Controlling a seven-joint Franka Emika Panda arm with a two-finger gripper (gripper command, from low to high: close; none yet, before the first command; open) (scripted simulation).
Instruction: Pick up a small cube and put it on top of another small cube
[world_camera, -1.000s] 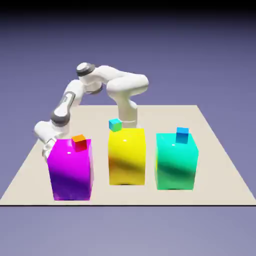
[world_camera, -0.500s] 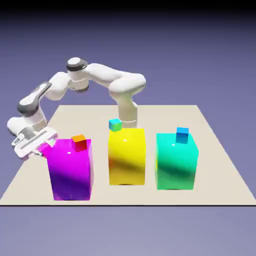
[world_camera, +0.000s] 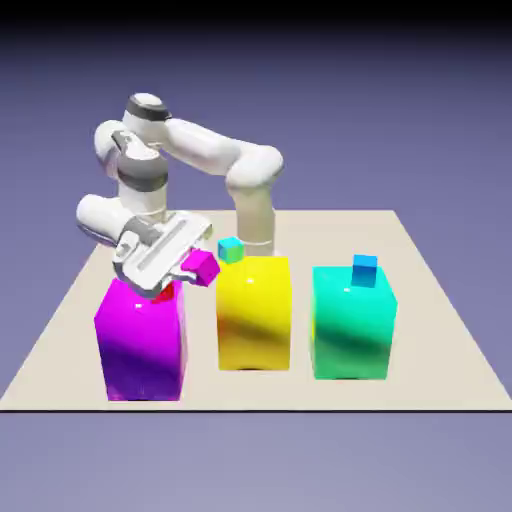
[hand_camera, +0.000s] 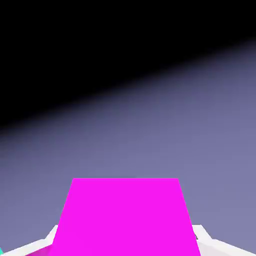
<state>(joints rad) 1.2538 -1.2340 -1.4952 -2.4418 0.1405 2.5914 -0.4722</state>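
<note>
Gripper (world_camera: 196, 268) in the exterior view pinches a small magenta cube (world_camera: 203, 267) above the gap between the magenta block (world_camera: 140, 340) and the yellow block (world_camera: 254, 312). At two o'clock from it, a small teal cube (world_camera: 231, 250) sits on the yellow block; a small blue cube (world_camera: 364, 270) tops the green block (world_camera: 353, 322).

Hand view: the small magenta cube (hand_camera: 125, 217) fills the six o'clock edge, against the backdrop.

Elevated exterior view over the table (world_camera: 420, 300); close hand view, sharing small magenta cube (world_camera: 203, 267).
</note>
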